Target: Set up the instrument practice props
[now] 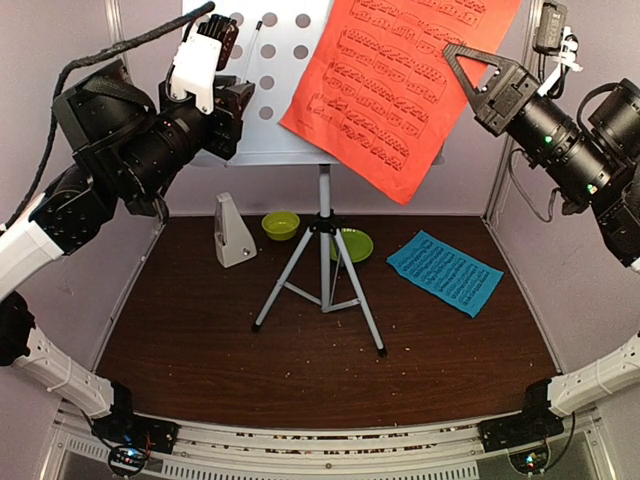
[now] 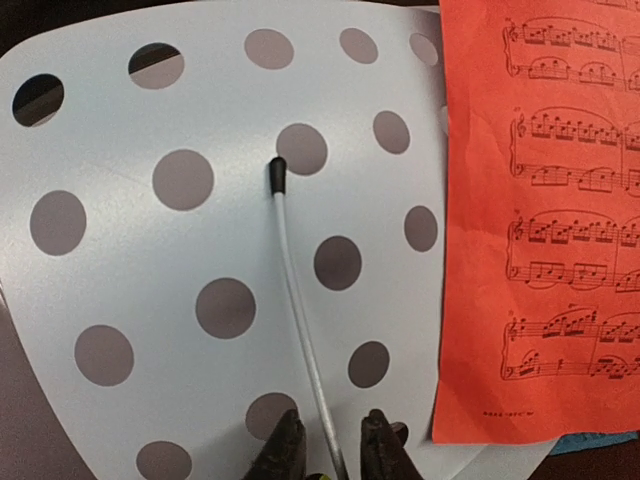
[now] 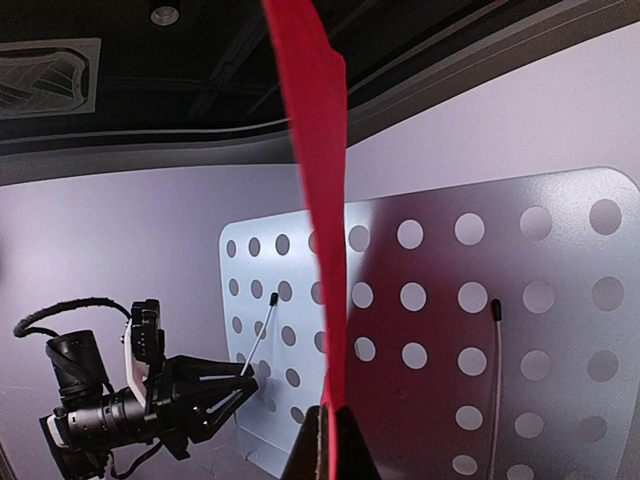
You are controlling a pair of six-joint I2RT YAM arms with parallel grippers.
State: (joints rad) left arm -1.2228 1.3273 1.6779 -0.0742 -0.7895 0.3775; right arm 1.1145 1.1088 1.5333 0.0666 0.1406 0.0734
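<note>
The pale grey perforated desk (image 1: 270,140) stands on the grey tripod (image 1: 322,260). My left gripper (image 1: 238,98) is at its left half. In the left wrist view the left gripper (image 2: 335,445) straddles the desk's thin wire page holder (image 2: 290,260), with a small gap on each side of the wire. My right gripper (image 1: 452,52) is shut on the right edge of the red music sheet (image 1: 400,70), which it holds in the air in front of the desk. The sheet (image 3: 315,150) runs up edge-on from the closed right gripper (image 3: 335,430). The blue sheet (image 1: 445,270) lies flat at the right. The whitish metronome (image 1: 233,232) stands left of the tripod.
A lime-green bowl (image 1: 281,224) and a lime-green plate (image 1: 352,244) sit behind the tripod legs. A second wire holder (image 3: 493,370) rises on the desk's other half. Grey walls close in the back and both sides. Crumbs speckle the brown table (image 1: 200,340).
</note>
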